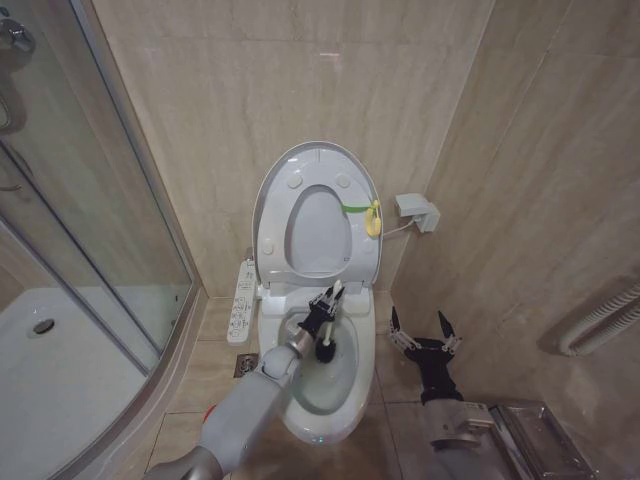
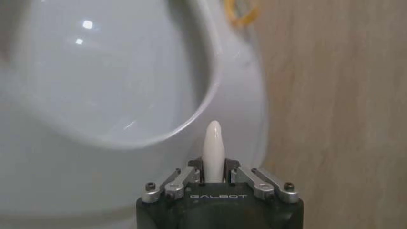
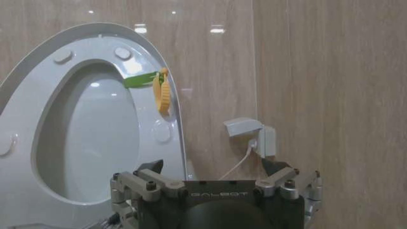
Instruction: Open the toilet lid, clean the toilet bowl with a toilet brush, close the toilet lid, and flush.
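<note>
White ceramic fills my head feed: the toilet bowl [image 1: 325, 385] sits near me, the toilet lid [image 1: 318, 215] raised upright against the far wall. My left gripper [image 1: 330, 312] clamps the toilet brush [image 1: 325, 345] handle, dark head down inside the bowl. My right gripper [image 1: 424, 335] hovers right of the bowl, fingers spread.

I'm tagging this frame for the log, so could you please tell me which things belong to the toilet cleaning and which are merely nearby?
Job: lid, raised; bowl; brush in left gripper.
Nearby: right gripper, open; control panel; socket; shower tray; floor drain.
</note>
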{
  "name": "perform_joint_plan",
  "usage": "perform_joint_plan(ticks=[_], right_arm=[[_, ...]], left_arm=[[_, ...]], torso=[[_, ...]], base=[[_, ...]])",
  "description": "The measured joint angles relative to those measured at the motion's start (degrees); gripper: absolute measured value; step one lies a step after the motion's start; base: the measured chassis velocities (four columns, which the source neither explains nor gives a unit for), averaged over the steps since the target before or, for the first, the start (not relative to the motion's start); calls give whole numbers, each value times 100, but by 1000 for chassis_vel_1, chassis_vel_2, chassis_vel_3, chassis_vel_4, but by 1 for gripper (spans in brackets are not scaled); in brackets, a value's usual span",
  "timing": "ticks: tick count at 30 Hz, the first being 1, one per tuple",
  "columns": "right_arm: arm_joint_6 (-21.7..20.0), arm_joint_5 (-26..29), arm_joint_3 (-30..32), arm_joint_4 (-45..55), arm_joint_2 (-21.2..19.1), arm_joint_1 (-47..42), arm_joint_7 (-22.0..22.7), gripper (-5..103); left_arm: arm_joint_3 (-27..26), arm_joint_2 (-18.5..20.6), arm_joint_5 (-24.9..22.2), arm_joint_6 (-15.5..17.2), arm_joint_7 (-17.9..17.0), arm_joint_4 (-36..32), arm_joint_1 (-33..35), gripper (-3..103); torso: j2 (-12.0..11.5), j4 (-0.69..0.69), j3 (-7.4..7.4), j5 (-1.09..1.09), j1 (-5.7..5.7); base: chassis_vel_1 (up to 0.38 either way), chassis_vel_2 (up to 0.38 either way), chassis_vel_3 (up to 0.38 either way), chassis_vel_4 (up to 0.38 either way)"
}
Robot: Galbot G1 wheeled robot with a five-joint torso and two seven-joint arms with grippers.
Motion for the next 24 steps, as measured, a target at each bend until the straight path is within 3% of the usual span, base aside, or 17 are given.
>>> perform_joint_plan(ticks=[5, 12, 16, 24], right_arm=[[0, 0, 0, 1, 0, 0, 0, 100], [0, 0, 0, 0, 0, 0, 0, 100], [0, 0, 0, 1, 0, 0, 0, 100], [0, 0, 0, 0, 0, 0, 0, 100]], left_arm=[[251, -174, -90, 61, -22, -278, 37, 22], [297, -276, -149, 61, -104, 267, 3, 22], [143, -123, -150, 14, -76, 577, -85, 22], [113, -190, -86, 5, -108, 203, -131, 22]], torso=[[0, -1, 0, 0, 0], [0, 1, 0, 0, 0], [0, 2, 0, 0, 0], [0, -1, 0, 0, 0]], base=[[0, 0, 0, 0], [0, 0, 0, 0], [0, 0, 0, 0], [0, 0, 0, 0]])
